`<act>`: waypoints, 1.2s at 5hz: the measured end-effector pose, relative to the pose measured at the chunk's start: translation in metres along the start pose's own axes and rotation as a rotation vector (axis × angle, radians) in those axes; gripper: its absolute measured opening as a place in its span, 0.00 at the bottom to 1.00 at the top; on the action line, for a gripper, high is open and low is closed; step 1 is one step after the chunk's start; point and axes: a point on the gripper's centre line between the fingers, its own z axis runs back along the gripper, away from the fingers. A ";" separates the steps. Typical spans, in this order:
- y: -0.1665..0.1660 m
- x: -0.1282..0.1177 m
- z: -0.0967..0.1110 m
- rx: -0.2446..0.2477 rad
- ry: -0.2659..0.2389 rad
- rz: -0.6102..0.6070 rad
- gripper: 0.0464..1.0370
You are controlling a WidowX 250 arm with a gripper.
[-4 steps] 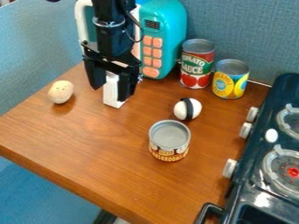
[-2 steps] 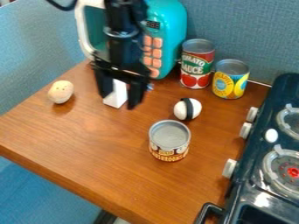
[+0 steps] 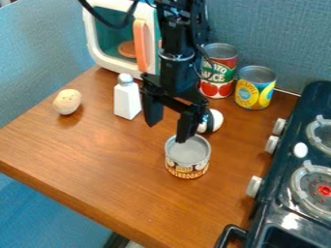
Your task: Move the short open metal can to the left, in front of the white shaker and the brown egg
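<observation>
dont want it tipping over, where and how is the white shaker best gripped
Grip the white shaker by its upper body, just below the grey cap, probably from straight above, a finger on either side. It stands upright, and its slim, flat-sided body looks narrow enough for the open gripper.

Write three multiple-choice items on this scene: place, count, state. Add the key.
1. Where is the yellow-labelled can?
A) Between the red-labelled can and the stove
B) On the stove
C) In the toy microwave

2. How many cans stand on the table?
A) Two
B) Five
C) Three

3. How is the gripper?
A) Shut, empty
B) Open, empty
C) Shut on a can

1 A: it has the red-labelled can on one side, the stove on the other.
2 C: red-labelled, yellow-labelled, and the short can by the gripper.
3 B: fingers apart, nothing between.
</observation>
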 end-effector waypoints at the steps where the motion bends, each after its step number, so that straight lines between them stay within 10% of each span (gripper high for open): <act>1: -0.010 0.010 -0.013 -0.040 -0.037 0.036 0.96; 4: -0.039 0.022 -0.024 -0.062 -0.094 0.027 0.96; 6: -0.039 0.014 -0.044 -0.063 -0.021 0.043 0.96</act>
